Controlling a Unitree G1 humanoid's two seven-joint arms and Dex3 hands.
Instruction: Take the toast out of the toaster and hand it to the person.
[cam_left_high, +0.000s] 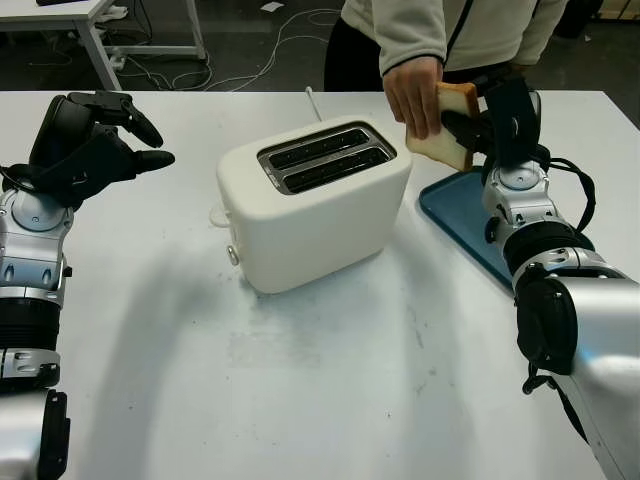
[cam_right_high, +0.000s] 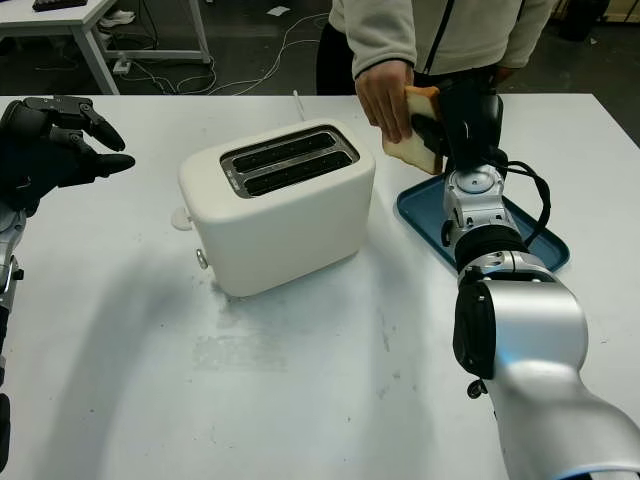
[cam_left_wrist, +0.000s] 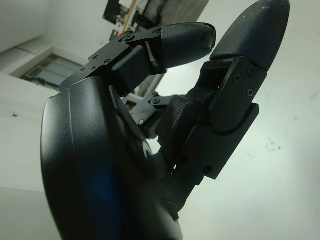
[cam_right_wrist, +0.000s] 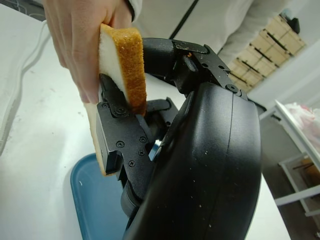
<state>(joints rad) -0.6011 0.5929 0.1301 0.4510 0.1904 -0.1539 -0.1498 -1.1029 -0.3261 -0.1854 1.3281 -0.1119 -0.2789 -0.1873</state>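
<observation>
Right eye view | toast: raised beyond tray, pinched by right hand fingers, person's hand gripping it | toaster: table centre | left hand: closed, far left.

At upper right I see my right hand gripping the toast with a person's hand on it, toaster mid-frame, left hand closed upper left.

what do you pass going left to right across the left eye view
left hand → toaster → person's hand → toast → right hand, shut on the toast above the blue tray
</observation>
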